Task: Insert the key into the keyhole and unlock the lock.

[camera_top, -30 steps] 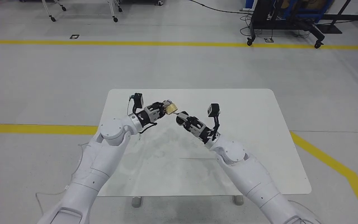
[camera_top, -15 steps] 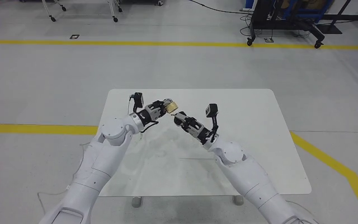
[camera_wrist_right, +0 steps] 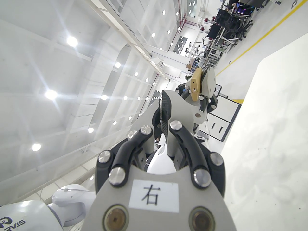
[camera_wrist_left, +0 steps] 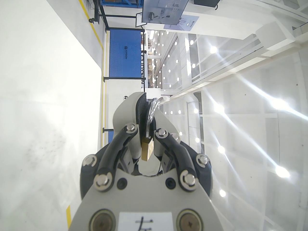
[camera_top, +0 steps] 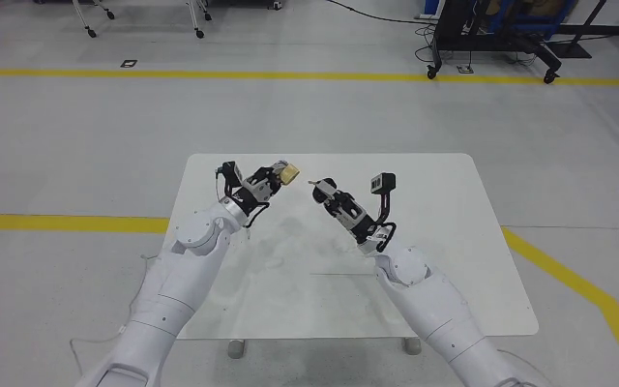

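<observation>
Your right claw [camera_top: 322, 188] is clamped on the key [camera_top: 313, 182] above the bench [camera_top: 435, 203]. Just beyond it, the left claw [camera_top: 274, 176] grips the lock [camera_wrist_right: 196, 82]. Line the key up with the keyhole [camera_wrist_right: 192, 89] before advancing, slowly and straight.

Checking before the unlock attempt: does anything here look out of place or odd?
Nothing looks damaged or spilled. One thing stands out: the brass padlock in the left gripper and the key in the right gripper are held apart above the table, and the keyhole is empty.
</observation>
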{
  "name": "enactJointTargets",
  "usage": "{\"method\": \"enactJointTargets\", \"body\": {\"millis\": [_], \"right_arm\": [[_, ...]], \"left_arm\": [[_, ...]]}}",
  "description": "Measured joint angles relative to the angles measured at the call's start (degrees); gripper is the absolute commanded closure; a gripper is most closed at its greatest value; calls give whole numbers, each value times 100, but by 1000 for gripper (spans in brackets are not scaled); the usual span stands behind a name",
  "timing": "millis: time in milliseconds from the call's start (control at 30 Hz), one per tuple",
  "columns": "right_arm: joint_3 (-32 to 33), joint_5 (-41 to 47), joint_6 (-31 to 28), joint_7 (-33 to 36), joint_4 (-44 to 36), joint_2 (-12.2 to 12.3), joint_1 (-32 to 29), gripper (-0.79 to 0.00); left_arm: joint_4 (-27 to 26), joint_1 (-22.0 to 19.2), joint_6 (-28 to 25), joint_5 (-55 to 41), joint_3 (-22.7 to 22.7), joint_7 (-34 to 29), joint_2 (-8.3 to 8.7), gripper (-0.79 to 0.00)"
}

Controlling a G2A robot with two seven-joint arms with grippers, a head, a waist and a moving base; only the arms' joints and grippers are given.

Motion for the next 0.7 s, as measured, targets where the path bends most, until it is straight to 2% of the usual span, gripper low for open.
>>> {"method": "enactJointTargets", "body": {"millis": [100,267,567,700], "right_arm": [[30,-123,78,-123,7,5,-2,0],[-33,-1117,319,-1119,-239,-47,-122,0],[-124,-2278,808,-2211,-557,-130,-250,0],[-153,-2335,968,-2457,-572,-178,-281,0]], "left_arm": [[-96,100,71,-302,-11,27,-33,0],[-119,138,-105,-654,46,42,-109,0],[-11,46,-506,-391,265,323,-228,0],[-67,56,-600,-265,291,405,-255,0]]}}
